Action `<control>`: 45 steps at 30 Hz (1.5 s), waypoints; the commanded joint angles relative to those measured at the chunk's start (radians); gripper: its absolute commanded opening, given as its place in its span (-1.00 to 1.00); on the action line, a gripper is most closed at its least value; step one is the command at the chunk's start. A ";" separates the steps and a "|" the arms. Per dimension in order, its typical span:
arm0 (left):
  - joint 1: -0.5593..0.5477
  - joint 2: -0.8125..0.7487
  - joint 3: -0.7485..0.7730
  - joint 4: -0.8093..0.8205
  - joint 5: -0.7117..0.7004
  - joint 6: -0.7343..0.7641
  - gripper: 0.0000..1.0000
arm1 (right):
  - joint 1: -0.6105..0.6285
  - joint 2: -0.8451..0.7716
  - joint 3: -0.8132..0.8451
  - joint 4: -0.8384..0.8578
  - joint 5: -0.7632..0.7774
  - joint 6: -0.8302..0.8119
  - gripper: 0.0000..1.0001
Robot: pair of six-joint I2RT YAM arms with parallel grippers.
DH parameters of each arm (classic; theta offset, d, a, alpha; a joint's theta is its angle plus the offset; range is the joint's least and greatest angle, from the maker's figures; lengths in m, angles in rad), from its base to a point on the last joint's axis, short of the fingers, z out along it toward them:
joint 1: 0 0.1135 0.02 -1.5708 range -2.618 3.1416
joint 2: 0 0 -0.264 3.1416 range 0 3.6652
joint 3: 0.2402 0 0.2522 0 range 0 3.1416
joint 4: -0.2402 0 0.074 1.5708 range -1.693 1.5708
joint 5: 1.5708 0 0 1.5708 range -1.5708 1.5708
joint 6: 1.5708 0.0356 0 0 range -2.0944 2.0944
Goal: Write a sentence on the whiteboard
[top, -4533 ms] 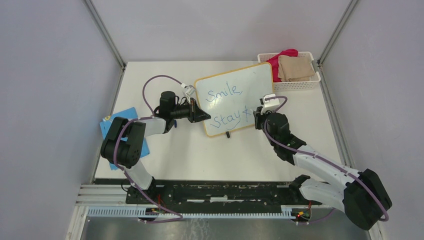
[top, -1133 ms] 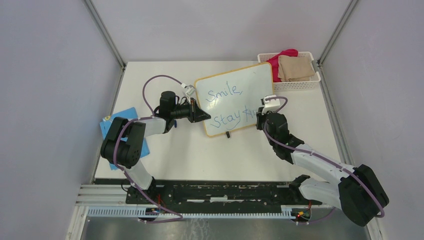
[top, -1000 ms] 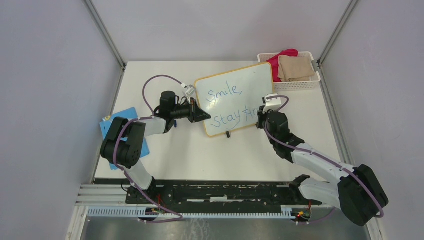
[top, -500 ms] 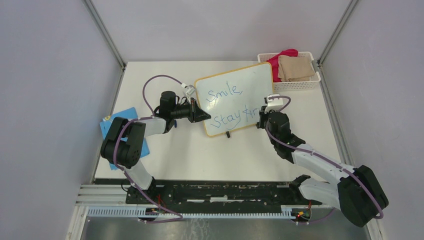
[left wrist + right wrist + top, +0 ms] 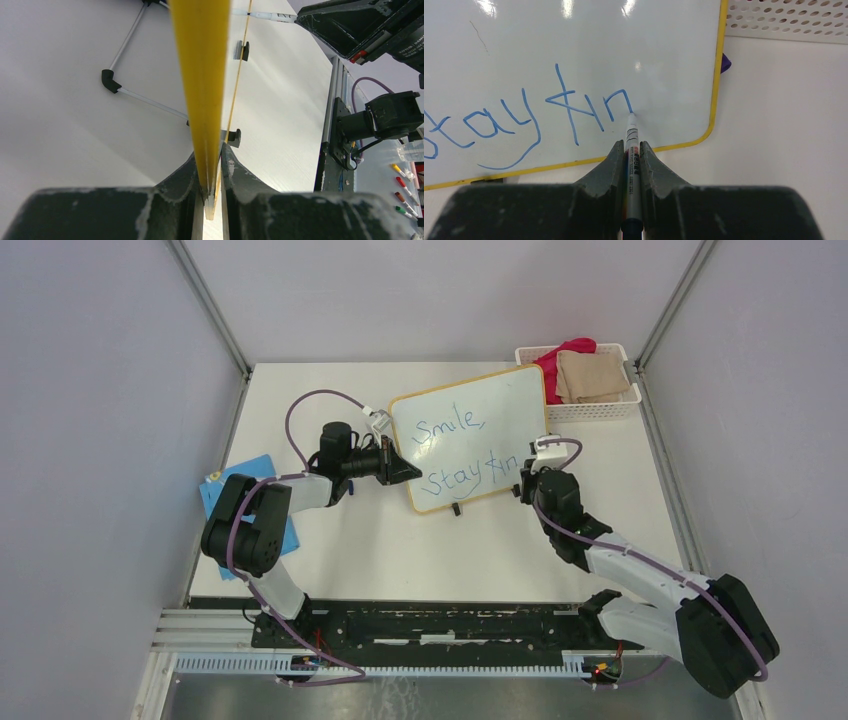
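Right jaws, low centre in the wrist view, pinch the marker (image 5: 632,145), its tip touching the board (image 5: 649,50) just past the "n". The sentence (image 5: 567,107) reads "Smile, Stay kin", so "kind" looks underway; next calls for a "d" before the yellow frame. Left jaws clamp the board's left edge, mid table (image 5: 400,550)

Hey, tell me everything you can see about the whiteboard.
The whiteboard is a glossy white rectangle with a thin yellow-orange frame, rounded corners and small black feet. It sits askew on the table. Blue handwriting reads "Smile," then "Stay" plus an unfinished word. The left end effector is shut on its left edge. A marker held in the right end effector touches its lower right area.
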 commanded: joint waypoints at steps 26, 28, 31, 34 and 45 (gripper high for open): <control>-0.016 0.002 0.005 -0.085 -0.068 0.062 -0.96 | -0.089 0.038 0.195 0.007 0.008 0.008 -1.00; -0.016 0.001 0.004 -0.086 -0.069 0.061 -0.96 | -0.095 0.047 0.191 0.011 0.008 0.007 -1.00; -0.016 0.000 0.005 -0.085 -0.069 0.061 -0.96 | -0.102 0.063 0.181 0.021 0.008 0.009 -1.00; -0.016 -0.003 0.003 -0.085 -0.069 0.063 -0.96 | -0.105 0.075 0.160 0.028 0.007 0.013 -1.00; -0.016 0.001 0.006 -0.085 -0.069 0.059 -0.97 | -0.104 0.032 0.058 0.027 0.000 0.038 -1.00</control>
